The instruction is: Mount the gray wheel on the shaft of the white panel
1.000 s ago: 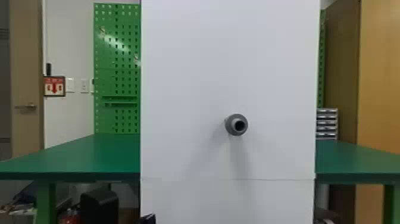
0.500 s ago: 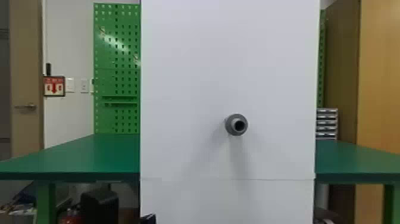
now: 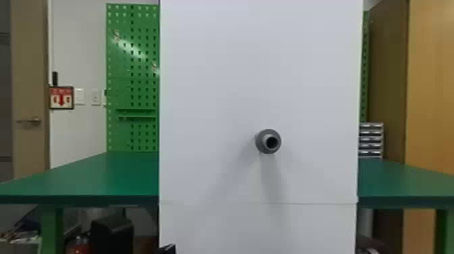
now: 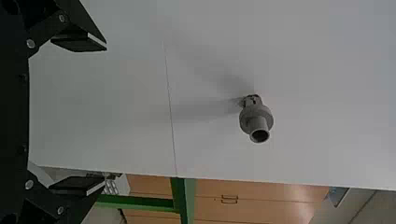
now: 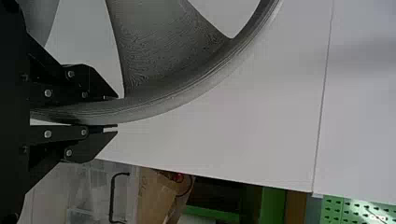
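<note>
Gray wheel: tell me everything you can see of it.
The gray wheel shows in part: a curved rim joined to broad spokes, with openings between them. Fine ridged lines mark its surface, which looks like printed plastic. The right gripper clamps the rim between its two fingers, before the white panel; the wheel is off the shaft.
</note>
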